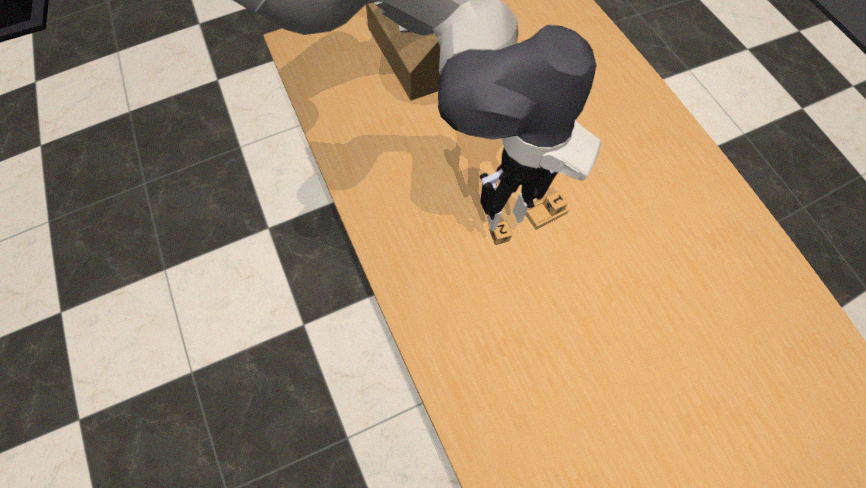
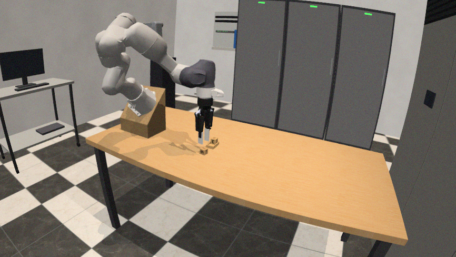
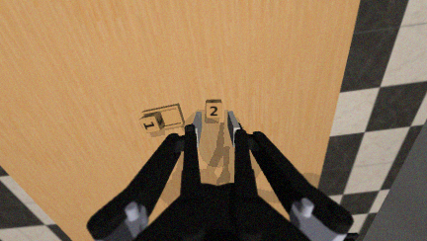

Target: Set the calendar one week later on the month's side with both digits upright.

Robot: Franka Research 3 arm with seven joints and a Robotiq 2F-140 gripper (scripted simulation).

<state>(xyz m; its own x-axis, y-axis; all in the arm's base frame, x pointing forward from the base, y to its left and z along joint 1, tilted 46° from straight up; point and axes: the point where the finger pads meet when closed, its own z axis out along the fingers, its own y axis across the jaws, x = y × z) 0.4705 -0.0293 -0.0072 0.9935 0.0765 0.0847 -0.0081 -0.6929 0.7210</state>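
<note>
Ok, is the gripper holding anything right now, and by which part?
Nothing is held. The gripper hovers with fingers narrowed but apart; the cube showing 2 lies on the table just past the fingertips, untouched.
</note>
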